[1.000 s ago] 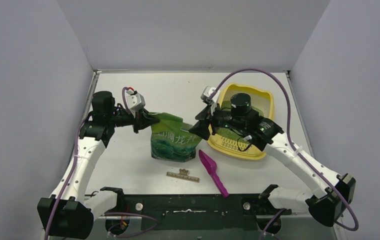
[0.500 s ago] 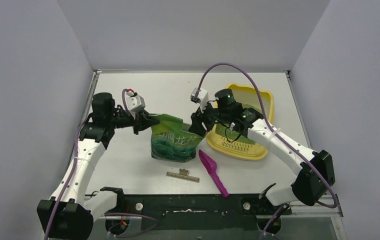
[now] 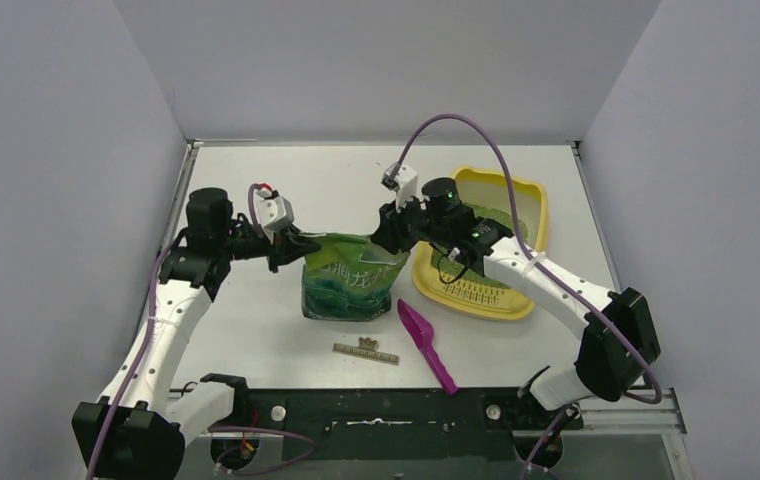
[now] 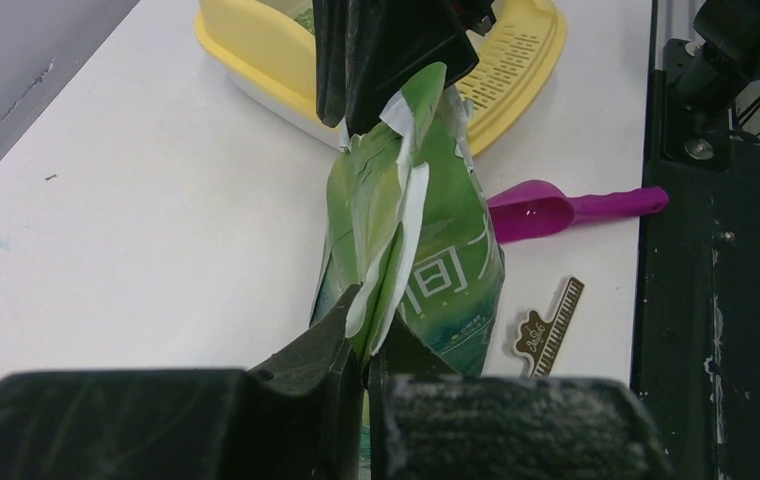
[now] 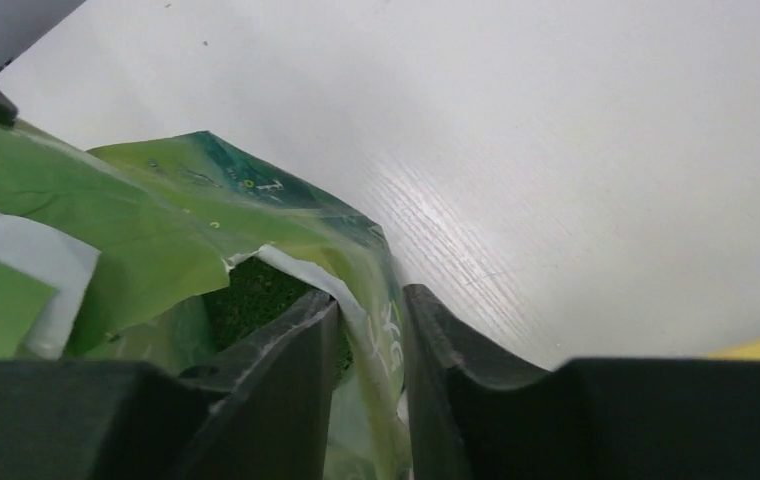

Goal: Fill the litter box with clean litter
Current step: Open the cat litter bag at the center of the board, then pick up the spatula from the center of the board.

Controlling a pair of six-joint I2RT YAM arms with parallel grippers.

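Well, the right gripper point(image 3: 388, 228) is still at the bag point(image 3: 351, 285), where it sits at the right top corner. Its jaws, wider a second ago, have come in narrow on the torn rim. In the right wrist view one finger is inside the mouth and the other outside, with the film pinched between them. The left gripper point(image 3: 291, 246) has not moved, and its jaws stay shut on the bag's left top corner. Between the two, the mouth is drawn straighter than before, and the bag stands upright on the surface point(image 3: 256, 190).

With the arm shifted a little, more of the box shows. It lies just beside the bag on the right, grate end nearest the arms, with a green patch in its far half. Litter point(image 5: 256, 288) shows as dark green grains down inside the open bag. The scoop point(image 3: 426, 345) and a small brown strip point(image 3: 366, 351) lie in front of the bag as they did.

The bag's front bears large white Chinese characters over a wave-like pattern; I cannot read them surely. The strip has a mark near its middle, too small to make out.
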